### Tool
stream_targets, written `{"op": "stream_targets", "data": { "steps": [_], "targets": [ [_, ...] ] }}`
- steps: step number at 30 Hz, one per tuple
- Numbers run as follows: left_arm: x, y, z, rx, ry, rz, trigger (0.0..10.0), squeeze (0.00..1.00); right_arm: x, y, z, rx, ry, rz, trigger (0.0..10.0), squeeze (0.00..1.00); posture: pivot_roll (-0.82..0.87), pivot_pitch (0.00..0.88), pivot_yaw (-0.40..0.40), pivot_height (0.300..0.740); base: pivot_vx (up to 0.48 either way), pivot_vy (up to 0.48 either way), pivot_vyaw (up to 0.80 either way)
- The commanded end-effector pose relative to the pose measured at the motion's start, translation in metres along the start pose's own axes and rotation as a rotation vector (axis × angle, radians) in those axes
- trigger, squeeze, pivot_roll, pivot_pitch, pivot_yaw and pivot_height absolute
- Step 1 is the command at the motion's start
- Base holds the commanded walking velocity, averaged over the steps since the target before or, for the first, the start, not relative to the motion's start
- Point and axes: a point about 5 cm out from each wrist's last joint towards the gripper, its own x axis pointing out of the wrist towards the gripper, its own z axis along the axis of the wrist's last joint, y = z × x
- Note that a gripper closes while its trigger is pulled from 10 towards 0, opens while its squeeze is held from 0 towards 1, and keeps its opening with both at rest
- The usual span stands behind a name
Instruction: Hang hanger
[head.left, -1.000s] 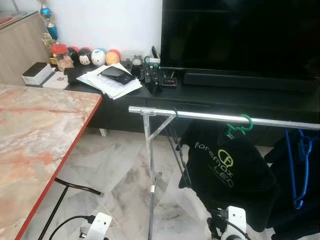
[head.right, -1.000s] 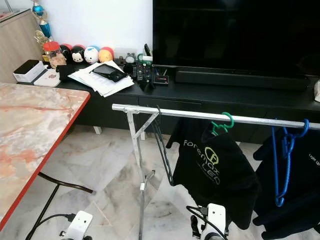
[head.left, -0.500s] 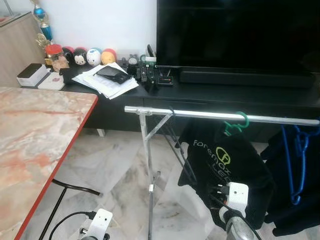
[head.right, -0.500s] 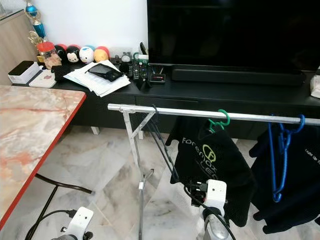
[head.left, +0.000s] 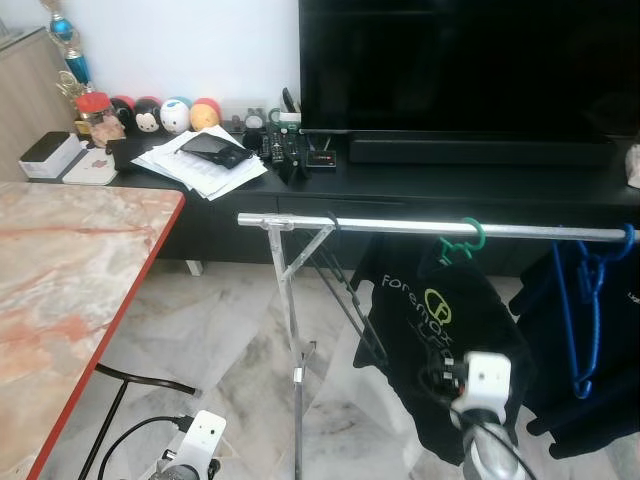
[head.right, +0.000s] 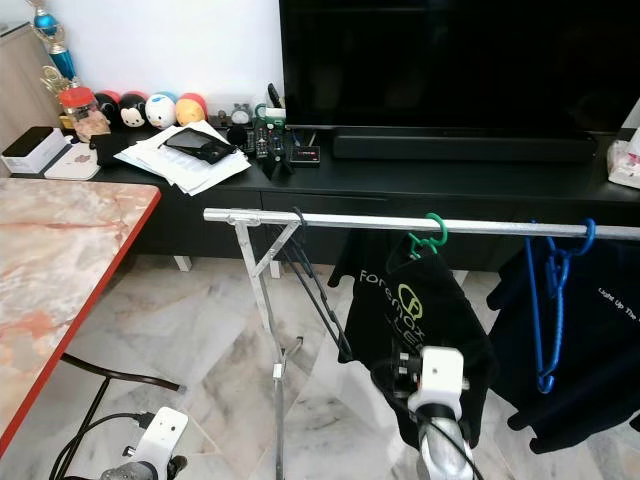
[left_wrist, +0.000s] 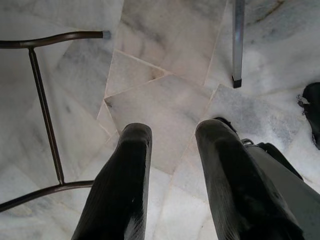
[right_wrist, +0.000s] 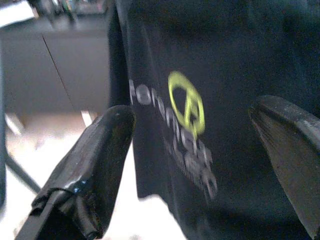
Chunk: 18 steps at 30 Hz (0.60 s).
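While the left arm hangs low near the floor, the right gripper (right_wrist: 195, 165) is raised in front of the black T-shirt (head.left: 440, 330), its two black fingers (right_wrist: 95, 165) spread wide with nothing between them; in the right wrist view the shirt's yellow-green logo sits in the gap. That shirt hangs on a green hanger (head.left: 462, 240) whose hook is over the silver rail (head.left: 400, 226) of a clothes rack — the rail runs left to right across the scene, in front of the black TV cabinet (head.left: 450, 190). To the right on the same rail a blue hanger (head.left: 580, 300) hangs empty in front of a dark garment (head.right: 590, 340) with white lettering. The rail's left end rests on a slanted metal leg (head.left: 292, 330) that stands on the marble floor (head.left: 220, 330). The left gripper (left_wrist: 172, 180) points down at the floor tiles, its fingers (left_wrist: 120, 185) a moderate gap apart and empty, beside the dark curved tube of a table frame (left_wrist: 42, 105). At the left edge of the scene is a marble-patterned table (head.left: 70, 270) with a red rim. On the far cabinet lie papers (head.left: 205, 165) with a dark device on top, some remotes (head.left: 285, 150), a row of round toy figures (head.left: 160, 113) — and behind them a large dark television (head.left: 470, 65).
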Motion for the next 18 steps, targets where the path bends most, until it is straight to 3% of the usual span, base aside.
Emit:
{"op": "stream_targets", "data": {
  "steps": [1, 9, 18],
  "targets": [
    [0.0, 0.004, -0.002, -0.008, 0.018, 0.016, 10.0, 0.0, 0.008, 0.003, 0.01, 0.007, -0.029, 0.021, 10.0, 0.0, -0.13, 0.0, 0.024, 0.74, 0.0, 0.0, 0.0],
    [0.0, 0.005, -0.001, -0.028, 0.018, 0.032, 10.0, 0.0, 0.027, 0.012, 0.033, 0.01, -0.087, 0.052, 10.0, 0.0, -0.1, 0.0, 0.009, 0.74, 0.0, 0.0, 0.0],
    [0.001, 0.012, 0.006, -0.035, 0.011, 0.059, 10.0, 0.0, 0.046, 0.011, 0.057, 0.007, -0.147, -0.004, 10.0, 0.0, -0.05, 0.0, 0.007, 0.74, 0.0, 0.0, 0.0]
  ]
}}
